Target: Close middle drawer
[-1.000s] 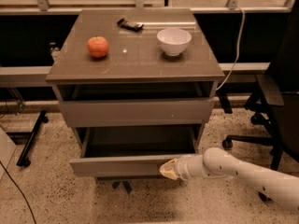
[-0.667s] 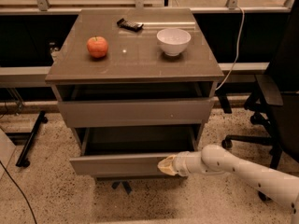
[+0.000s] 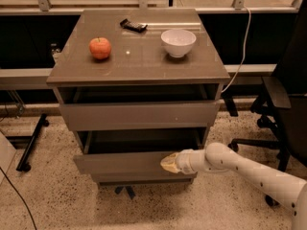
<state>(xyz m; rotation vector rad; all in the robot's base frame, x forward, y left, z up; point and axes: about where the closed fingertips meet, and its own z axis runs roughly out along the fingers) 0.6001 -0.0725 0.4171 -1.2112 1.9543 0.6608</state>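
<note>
**Gripper against the front of the open middle drawer**

The gripper [image 3: 168,163] shows as one tan tip set against the front of the middle drawer [image 3: 120,163], right of its centre. Whether it is clenched or released cannot be told from this view. Nothing is seen held in it.

Behind the tip, the white arm [image 3: 240,166] runs out to the right and down to the lower right corner of the view, passing in front of the cabinet's right edge.

The middle drawer stands pulled out from the cabinet. Its shallow grey front sits forward of the drawer above, and its dark inside shows behind that front. The upper drawer [image 3: 139,115], taller in front, is also a little way out, with a gap showing under the cabinet top [image 3: 139,66]. The bottom front [image 3: 144,178], darker, sits just below the middle drawer and further back.

On the top lie an apple [image 3: 100,48] at the left, a white bowl [image 3: 178,42] at the right, and a small dark object [image 3: 133,26] near the back edge between them, all apart from one another.

A black chair [image 3: 288,95] stands to the right of the cabinet on the speckled floor [image 3: 48,200]. A pale cable [image 3: 245,47] hangs down between the chair and the cabinet.
</note>
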